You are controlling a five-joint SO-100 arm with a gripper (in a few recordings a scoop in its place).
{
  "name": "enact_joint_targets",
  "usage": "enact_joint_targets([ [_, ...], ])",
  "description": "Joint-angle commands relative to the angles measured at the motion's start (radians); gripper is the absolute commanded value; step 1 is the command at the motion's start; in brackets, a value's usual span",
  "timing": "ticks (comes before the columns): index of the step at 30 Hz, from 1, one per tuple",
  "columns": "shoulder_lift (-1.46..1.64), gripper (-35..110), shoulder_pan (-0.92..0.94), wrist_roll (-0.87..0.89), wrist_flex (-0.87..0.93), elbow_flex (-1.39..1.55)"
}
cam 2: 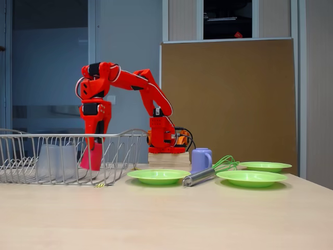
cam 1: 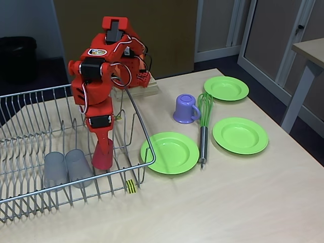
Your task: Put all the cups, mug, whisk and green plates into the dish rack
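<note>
An orange arm reaches down into the rack (cam 1: 30, 147), its gripper (cam 1: 103, 144) clamped on the red cup (cam 1: 103, 154) (how firmly cannot be told, since the fingers merge with the cup's colour in both fixed views), the cup standing on or just above the rack's wire floor near the right-hand wall in the view from above. Two grey cups (cam 1: 67, 168) sit side by side just to the left of it, mouth down it seems, near the rack's front rail. Outside on the table (cam 1: 228, 202) wait the mug (cam 1: 186, 109), the whisk (cam 1: 203, 126) lying beside it with its handle pointing toward the camera, and three plates: one (cam 1: 170, 152) just beside the rack's corner, one (cam 1: 240, 135) to the right of the whisk, one (cam 1: 226, 88) farther back. The risks from here look plain: if the fingers open while the cup stands on a single wire or tilts, it may tip against the grey cups and knock them over; if the arm lifts away at a slant, a finger could drag the cup along or catch a prong. Later, the plate touching or nearly touching the rack's corner leaves little room for a grasp, and the whisk's round handle is likely to roll.
</note>
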Motion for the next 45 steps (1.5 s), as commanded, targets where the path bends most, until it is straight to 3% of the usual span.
enact_joint_targets([
  [1,0.0,8,0.02,-0.025,0.003,-0.04],
  [12,-0.052,9,0.02,-0.04,0.005,-0.086],
  [31,-0.063,31,0.043,-0.077,0.037,-0.084],
  [45,0.133,28,0.021,-0.072,0.063,-0.003],
])
